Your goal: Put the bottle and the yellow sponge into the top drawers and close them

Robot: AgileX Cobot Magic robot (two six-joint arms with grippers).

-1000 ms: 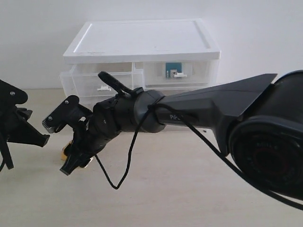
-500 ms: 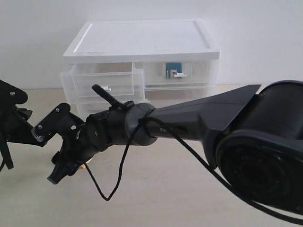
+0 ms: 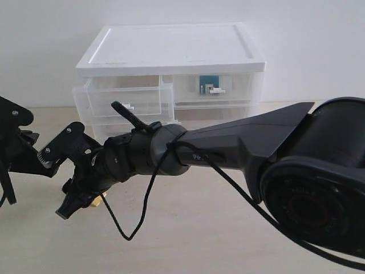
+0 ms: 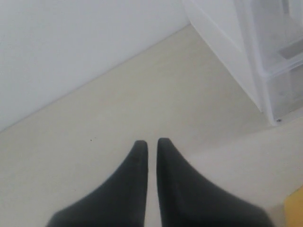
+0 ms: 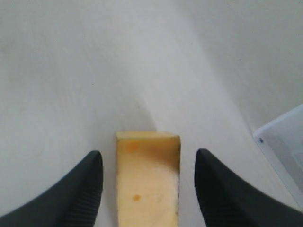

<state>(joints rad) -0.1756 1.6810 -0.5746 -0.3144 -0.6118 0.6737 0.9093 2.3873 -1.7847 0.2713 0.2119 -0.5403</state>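
Note:
The yellow sponge (image 5: 147, 182) lies flat on the table between the fingers of my right gripper (image 5: 147, 153), which is open, with a gap on each side. In the exterior view that gripper (image 3: 56, 185) reaches across to the left and hides all but a yellow sliver of the sponge (image 3: 98, 198). The bottle (image 3: 206, 84) shows its teal label through the front of the closed right top drawer (image 3: 239, 85). The left top drawer (image 3: 122, 98) stands pulled out. My left gripper (image 4: 151, 142) is shut and empty, hovering at the far left (image 3: 34, 160).
The white cabinet (image 3: 171, 48) stands at the back against the wall, with full-width drawers (image 3: 214, 111) under the top ones. My right arm (image 3: 245, 137) stretches in front of it, a black cable (image 3: 142, 211) hanging down. The cabinet's side (image 4: 222, 42) is near the left gripper.
My right gripper has moved left over the sponge, and its jaws have narrowed slightly around it. The left gripper has stayed put.

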